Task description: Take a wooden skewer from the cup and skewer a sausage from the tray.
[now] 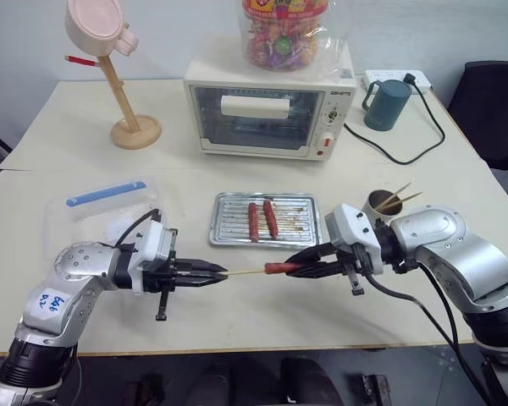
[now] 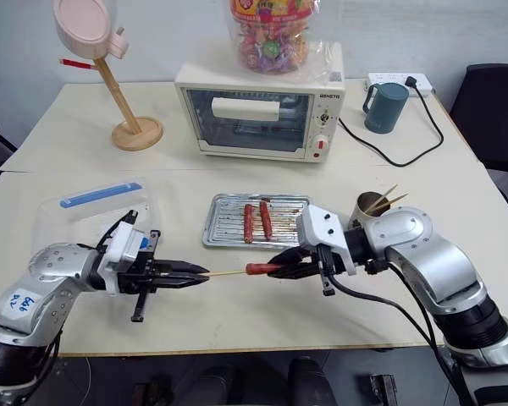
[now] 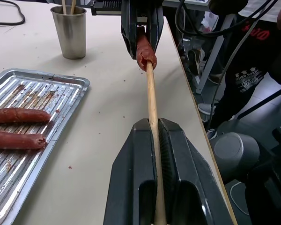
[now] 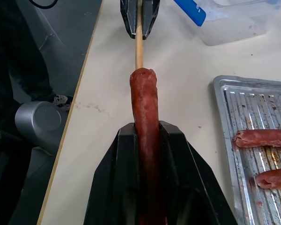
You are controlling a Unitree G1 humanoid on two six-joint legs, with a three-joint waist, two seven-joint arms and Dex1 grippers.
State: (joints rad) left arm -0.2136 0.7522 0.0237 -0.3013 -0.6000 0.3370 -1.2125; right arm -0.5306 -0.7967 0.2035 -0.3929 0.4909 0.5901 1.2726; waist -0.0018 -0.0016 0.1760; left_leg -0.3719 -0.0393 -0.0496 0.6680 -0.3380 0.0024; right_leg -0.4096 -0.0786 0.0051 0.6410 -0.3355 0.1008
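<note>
Two sausages lie on the tray [image 1: 224,222]; spare sticks stand in the cup [image 1: 378,203] beside it. Before the tray, the left gripper [image 1: 221,273] pinches the skewer [image 1: 245,272], its tip in the sausage [image 1: 284,268] clamped by the right gripper [image 1: 298,266].

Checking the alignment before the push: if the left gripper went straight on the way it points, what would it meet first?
Likely the sausage held in the right gripper: the left gripper holds the wooden skewer, whose tip sits at the sausage's end.
</note>
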